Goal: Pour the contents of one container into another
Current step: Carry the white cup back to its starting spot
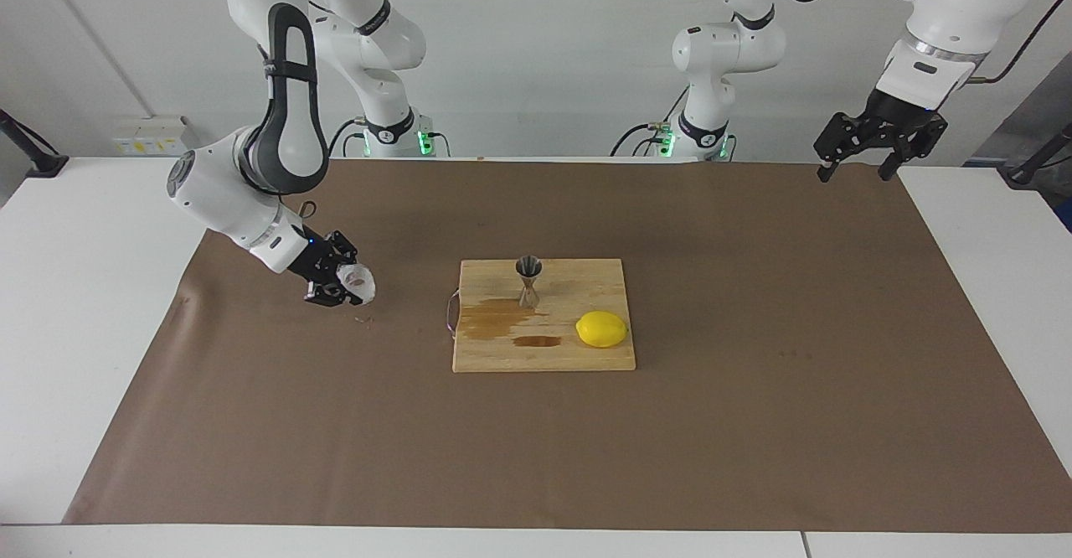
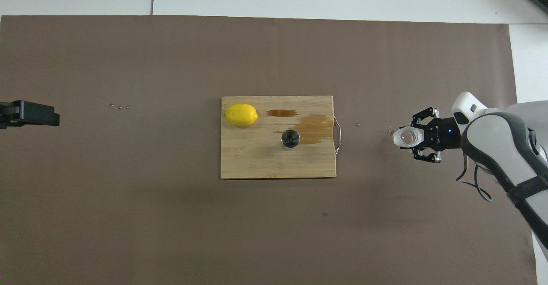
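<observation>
Right gripper [image 1: 342,283]: clamped on the glass cup [image 1: 358,282], low over the brown paper toward the right arm's end.
Left gripper [image 1: 879,143]: spread wide, empty, waiting.
Jigger [image 1: 528,280]: upright on the cutting board [image 1: 586,357], beside wet stains.
Your move: set the cup down gently, keeping it level.

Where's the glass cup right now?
The glass cup is held in the right gripper, over the brown mat toward the right arm's end of the table, off the cutting board.
</observation>
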Available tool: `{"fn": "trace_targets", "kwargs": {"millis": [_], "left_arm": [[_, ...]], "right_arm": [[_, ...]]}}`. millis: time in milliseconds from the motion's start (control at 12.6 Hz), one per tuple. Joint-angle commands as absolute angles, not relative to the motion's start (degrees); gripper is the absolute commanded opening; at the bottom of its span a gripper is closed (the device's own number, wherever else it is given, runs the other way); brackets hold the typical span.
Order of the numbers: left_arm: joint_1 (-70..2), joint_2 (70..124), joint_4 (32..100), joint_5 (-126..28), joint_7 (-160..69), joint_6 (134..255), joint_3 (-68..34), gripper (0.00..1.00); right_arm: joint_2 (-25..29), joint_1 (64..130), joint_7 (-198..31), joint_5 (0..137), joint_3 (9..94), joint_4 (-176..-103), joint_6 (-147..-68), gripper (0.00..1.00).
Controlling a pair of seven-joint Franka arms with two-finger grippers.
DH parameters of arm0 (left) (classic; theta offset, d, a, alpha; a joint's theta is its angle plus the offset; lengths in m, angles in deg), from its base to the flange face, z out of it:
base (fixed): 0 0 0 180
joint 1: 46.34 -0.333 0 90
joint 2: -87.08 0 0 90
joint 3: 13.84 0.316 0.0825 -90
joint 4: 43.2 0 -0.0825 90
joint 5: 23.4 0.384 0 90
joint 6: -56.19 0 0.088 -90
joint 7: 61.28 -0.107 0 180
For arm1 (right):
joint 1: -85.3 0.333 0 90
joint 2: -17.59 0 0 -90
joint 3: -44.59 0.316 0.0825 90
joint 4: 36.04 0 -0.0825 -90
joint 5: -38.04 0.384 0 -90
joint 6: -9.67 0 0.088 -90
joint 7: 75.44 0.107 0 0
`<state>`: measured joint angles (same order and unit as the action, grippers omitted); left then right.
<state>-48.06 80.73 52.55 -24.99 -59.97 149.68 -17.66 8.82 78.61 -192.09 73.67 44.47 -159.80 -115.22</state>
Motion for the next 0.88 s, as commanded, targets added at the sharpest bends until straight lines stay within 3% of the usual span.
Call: {"fn": "trace_targets", "kwargs": {"millis": [0, 557, 716, 796], "left_arm": [[-48.5, 80.3, 53.0, -24.9, -60.8, 151.0, -17.8, 1.00], [-48.3, 81.0, 52.7, -24.8, -60.7, 151.4, -17.7, 1.00], [-48.2, 80.9, 52.9, -24.8, -60.6, 151.5, -17.9, 1.00], [-48.3, 80.8, 52.9, -24.8, -60.6, 151.4, -17.9, 1.00]], "right_arm": [[7.6, 77.8, -194.7, 75.5, 45.2, -161.4, -117.9, 0.45], [4.8, 77.9, -198.8, 77.9, 45.2, -161.2, -121.3, 0.49], [4.8, 77.9, -198.8, 77.9, 45.2, -161.1, -121.0, 1.00], [4.9, 78.0, -198.5, 77.9, 45.1, -161.0, -120.8, 1.00]]}}
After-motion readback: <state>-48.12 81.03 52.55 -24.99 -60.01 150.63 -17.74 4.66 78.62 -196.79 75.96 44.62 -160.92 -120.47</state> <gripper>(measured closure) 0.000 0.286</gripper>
